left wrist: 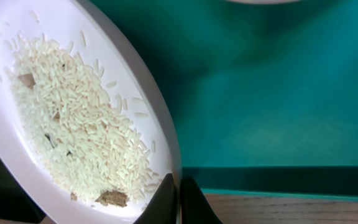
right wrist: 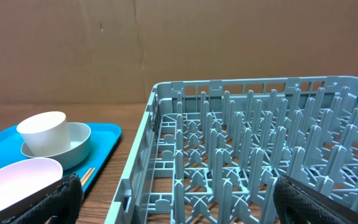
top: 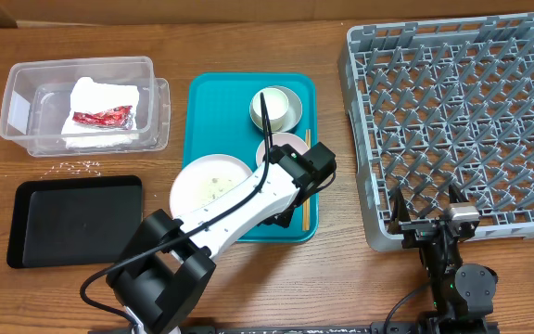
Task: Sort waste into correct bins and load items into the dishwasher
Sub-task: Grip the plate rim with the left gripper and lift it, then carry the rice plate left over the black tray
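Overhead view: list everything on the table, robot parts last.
clear tub: one, clear, back left
napkins: crumpled, white, in clear tub
red wrapper: one, red, on napkins
black tray: one, black, front left
rice scraps: scattered, white, table beside black tray
teal tray: one, teal, centre
plate: one, pale, teal tray, bearing rice
grey-green bowl: one, teal tray's back
white cup: one, in grey-green bowl
small bowl: one, pale, teal tray
chopsticks: wooden, teal tray's right edge
dish rack: one, grey, right
left gripper: shut on plate rim
right gripper: open, by dish rack
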`<state>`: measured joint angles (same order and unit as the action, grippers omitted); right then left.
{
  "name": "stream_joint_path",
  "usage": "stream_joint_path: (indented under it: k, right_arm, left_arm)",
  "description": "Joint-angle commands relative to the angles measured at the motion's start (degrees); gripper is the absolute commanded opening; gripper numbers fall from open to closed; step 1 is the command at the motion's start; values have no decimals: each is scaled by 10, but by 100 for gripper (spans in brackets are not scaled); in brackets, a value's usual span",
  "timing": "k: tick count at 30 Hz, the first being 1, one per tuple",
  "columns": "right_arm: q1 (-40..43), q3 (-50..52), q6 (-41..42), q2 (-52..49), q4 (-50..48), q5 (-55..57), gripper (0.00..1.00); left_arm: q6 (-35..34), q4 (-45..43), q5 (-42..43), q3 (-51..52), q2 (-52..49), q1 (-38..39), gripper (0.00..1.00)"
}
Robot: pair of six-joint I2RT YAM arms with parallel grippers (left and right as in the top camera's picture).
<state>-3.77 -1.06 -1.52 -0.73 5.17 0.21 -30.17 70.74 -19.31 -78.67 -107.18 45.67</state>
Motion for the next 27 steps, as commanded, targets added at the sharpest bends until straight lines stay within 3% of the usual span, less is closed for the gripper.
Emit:
stream_joint_path:
  k: [1,7,15,24,27]
  right_arm:
    - [3,6,0,6,-4,-2,100]
    - [3,6,0,6,-4,-3,100]
    - [3,6,0,6,-4,-2,100]
    - [3,6,0,6,-4,-2,100]
    - [3,6,0,6,-4,-2,100]
  left_arm:
    - [-41,20,-38,-33,-8,-3,4]
    - [-101,88,-68,-73,-8,-3,4]
    - [-132,166,-68,-161,-8,-20,4]
    - [-153,199,-62,-211,-7,-102,4]
    - [-193,228,-61,-211,-7,-145,4]
